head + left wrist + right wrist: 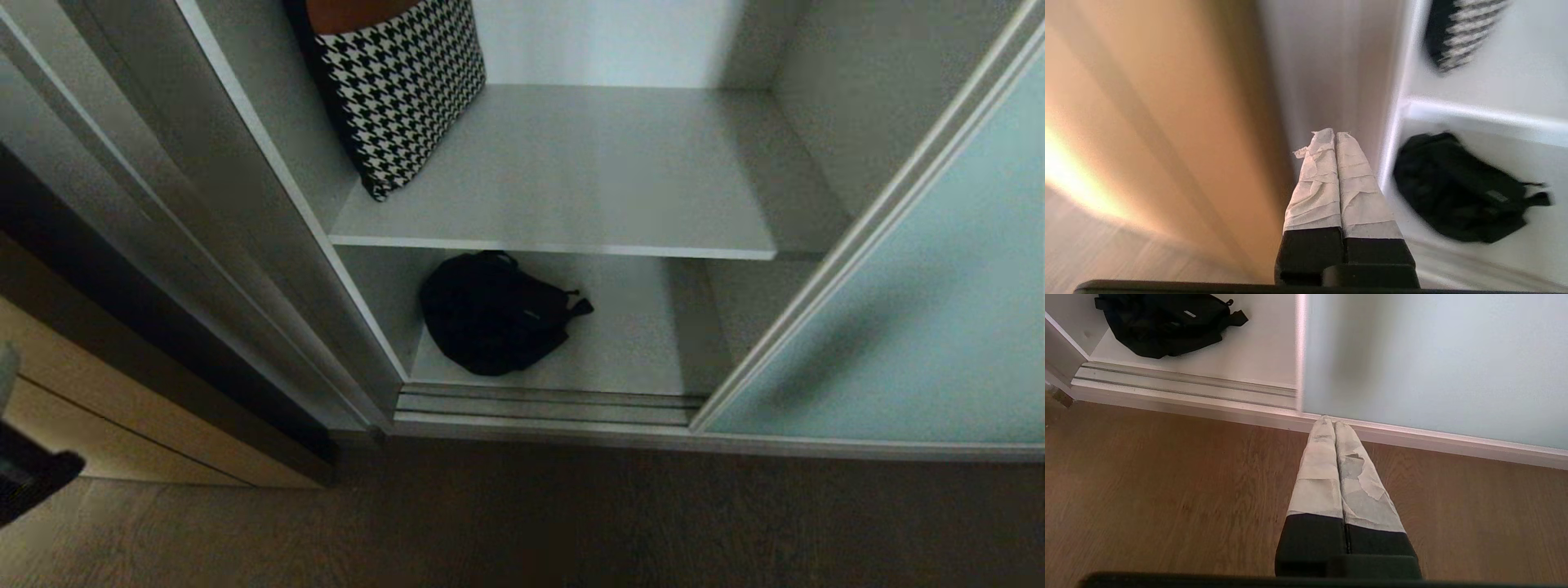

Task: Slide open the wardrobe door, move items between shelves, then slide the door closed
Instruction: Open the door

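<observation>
The sliding wardrobe door (898,327), frosted pale blue-green glass in a silver frame, stands slid to the right, leaving the wardrobe open. On the upper of the shelves (588,180) a black-and-white houndstooth bag (400,90) leans at the left. A black backpack (494,314) lies on the lower shelf (629,343). My left gripper (1335,134) is shut and empty, in the air before the wardrobe's left side wall, left of the backpack (1461,192). My right gripper (1334,421) is shut and empty, low over the floor, pointing at the door's bottom rail (1433,437).
A ridged silver floor track (539,404) runs along the wardrobe's front. A tan wooden panel (98,425) stands to the left of the wardrobe. Brown wood floor (571,523) lies in front. A dark part of my left arm (33,478) shows at the lower left edge.
</observation>
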